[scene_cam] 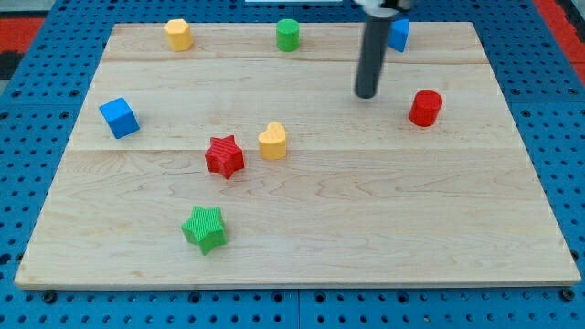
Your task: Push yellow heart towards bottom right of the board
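The yellow heart (272, 141) lies a little left of the board's middle, close to the right of a red star (224, 156). My tip (366, 94) is up and to the right of the heart, well apart from it. It stands between the heart and a red cylinder (425, 108), touching no block.
A wooden board (366, 228) lies on a blue pegboard. A blue cube (119, 117) sits at the view's left and a green star (205, 228) at the bottom left. A yellow block (178, 35), a green cylinder (288, 34) and a blue block (398, 35) line the top edge.
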`<action>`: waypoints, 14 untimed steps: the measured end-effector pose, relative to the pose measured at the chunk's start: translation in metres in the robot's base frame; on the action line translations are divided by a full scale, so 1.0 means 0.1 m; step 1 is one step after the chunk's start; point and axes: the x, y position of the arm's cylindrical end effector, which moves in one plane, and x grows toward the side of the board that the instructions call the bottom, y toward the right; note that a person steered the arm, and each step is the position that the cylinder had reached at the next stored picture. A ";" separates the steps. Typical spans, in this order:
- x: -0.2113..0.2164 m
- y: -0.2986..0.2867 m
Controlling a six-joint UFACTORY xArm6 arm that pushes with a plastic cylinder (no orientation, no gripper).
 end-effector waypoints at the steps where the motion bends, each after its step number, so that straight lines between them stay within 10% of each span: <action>1: 0.00 -0.62; 8: 0.57 -1.19; 11: 1.48 -0.32; 14: 1.15 -0.67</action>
